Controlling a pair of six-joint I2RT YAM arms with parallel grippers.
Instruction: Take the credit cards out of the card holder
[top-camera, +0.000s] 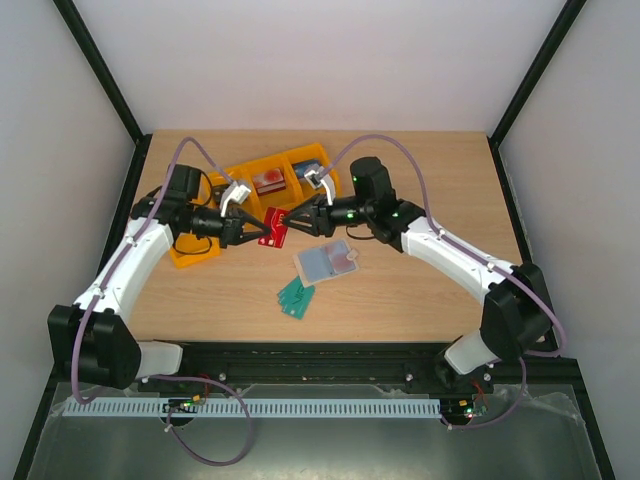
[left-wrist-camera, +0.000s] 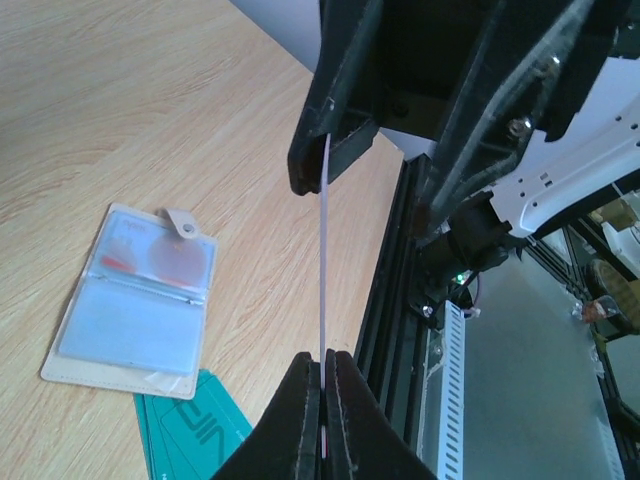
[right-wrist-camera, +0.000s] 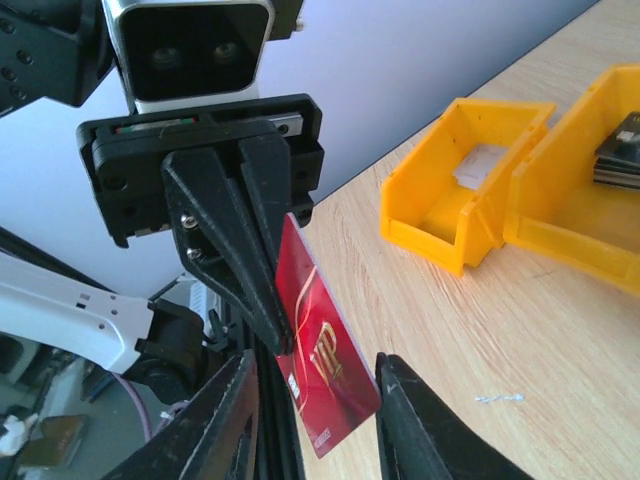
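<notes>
Wooden table (top-camera: 430, 180) between plain white walls (top-camera: 300, 60)

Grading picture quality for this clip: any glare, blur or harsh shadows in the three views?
Top external: even light, only soft shadows, the card holder sharp. Left wrist: the right gripper looms dark and soft-edged, the area past the table blurred. Right wrist: the dark red credit card is crisp, the yellow bins bright without glare, the background lower left out of focus.
</notes>
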